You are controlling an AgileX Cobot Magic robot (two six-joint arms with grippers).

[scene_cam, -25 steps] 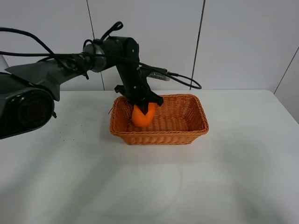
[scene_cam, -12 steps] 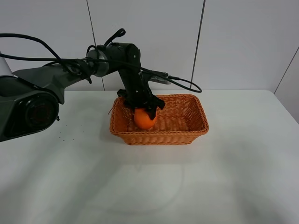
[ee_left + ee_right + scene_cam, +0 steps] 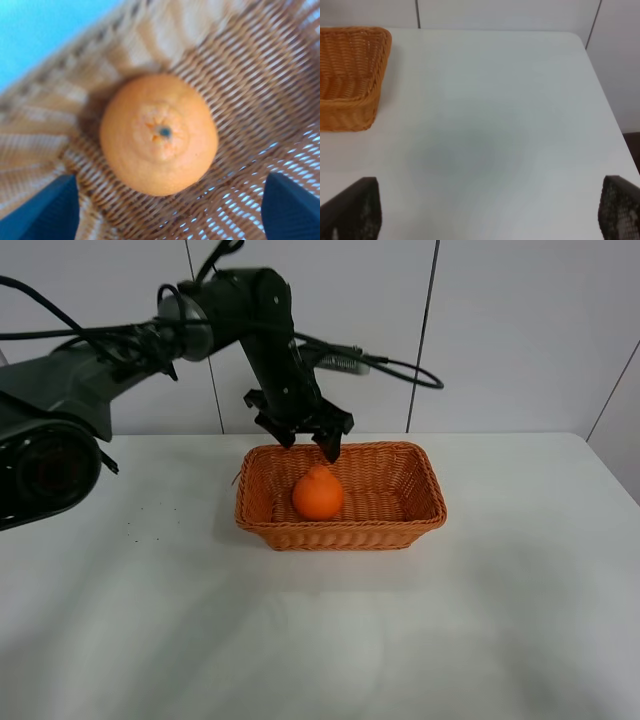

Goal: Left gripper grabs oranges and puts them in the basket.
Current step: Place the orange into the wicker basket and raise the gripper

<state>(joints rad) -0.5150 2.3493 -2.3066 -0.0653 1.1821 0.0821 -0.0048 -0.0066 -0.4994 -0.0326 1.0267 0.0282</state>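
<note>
The orange [image 3: 318, 494] lies on the floor of the wicker basket [image 3: 415, 512], in its left half, knob up. My left gripper [image 3: 303, 439] is open and empty, hanging above the basket's back left part, clear of the fruit. In the left wrist view the orange [image 3: 159, 134] sits between my two spread fingertips [image 3: 47, 210] on the basket weave [image 3: 260, 90]. The right gripper [image 3: 490, 212] is open over bare table, its fingertips wide apart; it does not show in the exterior view.
The basket stands on a white table [image 3: 500, 620] near its back middle. A white panelled wall [image 3: 520, 330] rises behind it. The right wrist view shows the basket's corner [image 3: 350, 75] and the table's far edge [image 3: 590, 65].
The left gripper has let go of the orange and risen out of the basket. The orange now rests alone on the basket floor.
</note>
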